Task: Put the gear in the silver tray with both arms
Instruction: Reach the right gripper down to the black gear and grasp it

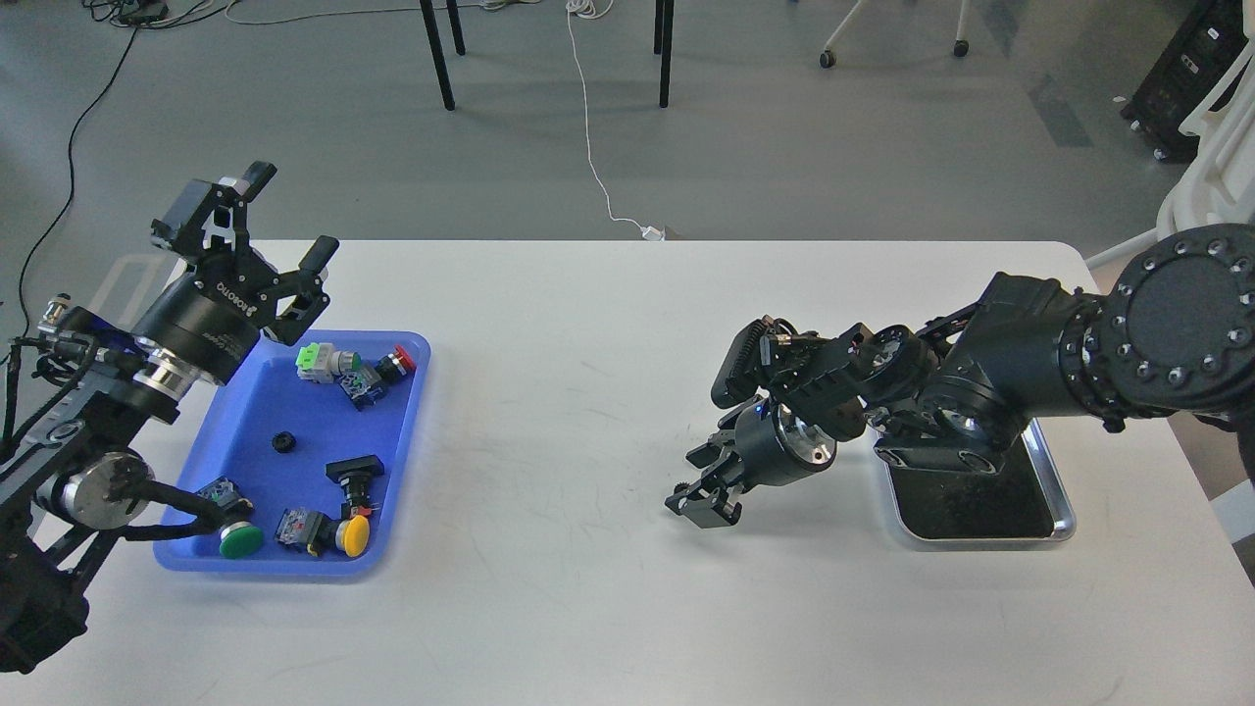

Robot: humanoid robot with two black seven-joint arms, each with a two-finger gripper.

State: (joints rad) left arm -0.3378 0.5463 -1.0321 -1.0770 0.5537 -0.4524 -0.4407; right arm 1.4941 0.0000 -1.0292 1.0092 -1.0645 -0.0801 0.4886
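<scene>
A small black gear (pixel 678 487) sits at table level, right at the tips of my right gripper (pixel 689 487). The gripper reaches down and left, low over the white table (pixel 588 608), and its fingers stand on either side of the gear. I cannot tell whether they press on it. The silver tray (pixel 1064 522), with its dark inner surface, lies to the right of that gripper, and my right arm covers its far end. My left gripper (pixel 289 216) is open and empty. It is raised over the far left corner of the blue tray (pixel 397 471).
The blue tray holds several push-button switches with green, red and yellow caps and a small black round part (pixel 284 441). Chair legs and a white cable are on the floor beyond the table's far edge.
</scene>
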